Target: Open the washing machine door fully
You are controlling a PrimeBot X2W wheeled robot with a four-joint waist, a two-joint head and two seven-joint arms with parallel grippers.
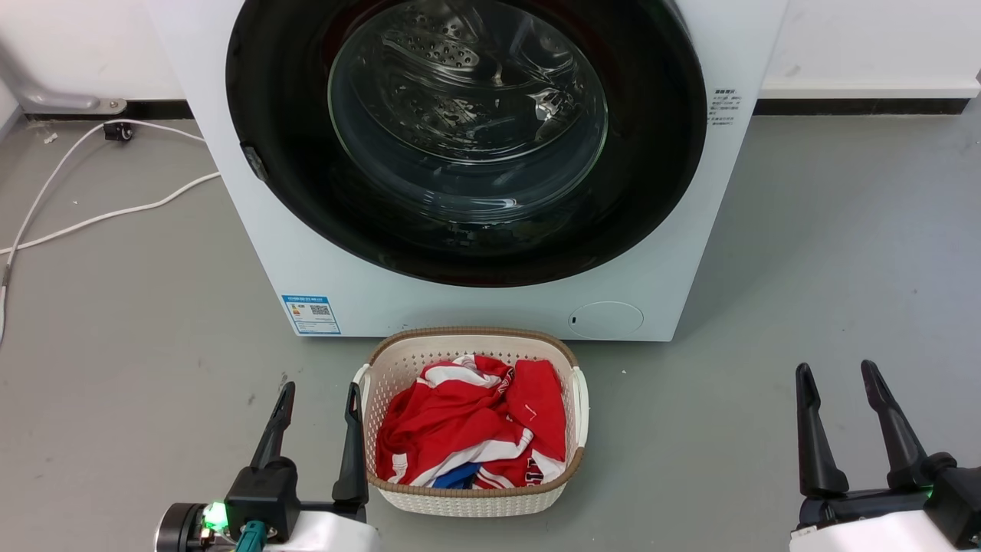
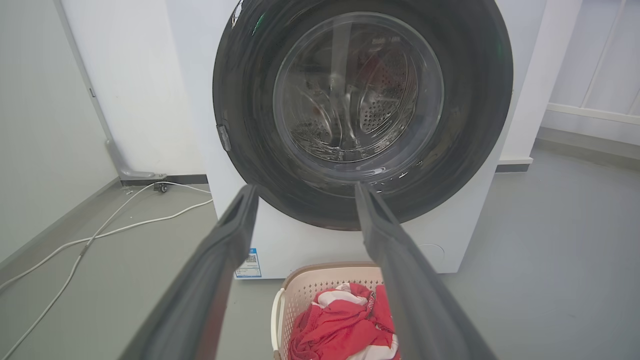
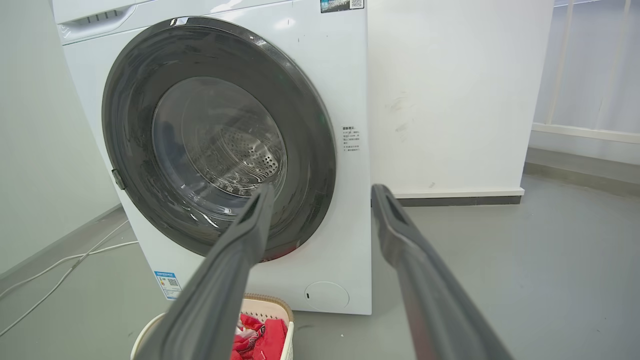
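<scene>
Far and centre, against the wall: washing machine (image 1: 475,307), with washing machine door (image 1: 467,130) shut flush on its front, steel drum visible through the glass bowl. Just near of it, on the floor: laundry basket (image 1: 475,334) of red clothes (image 1: 475,429), likely parked there for loading, and seemingly low enough to sit under the door's swing. Near left and near right, flanking the basket and well apart from the door: left gripper (image 1: 320,389) and right gripper (image 1: 835,368), fingers spread wide, gripping nothing, apparently poised ahead of any reach. On the door's left edge: small grey tab (image 1: 253,161) (handle or hinge cover, hard to tell), probably worth checking first.
</scene>
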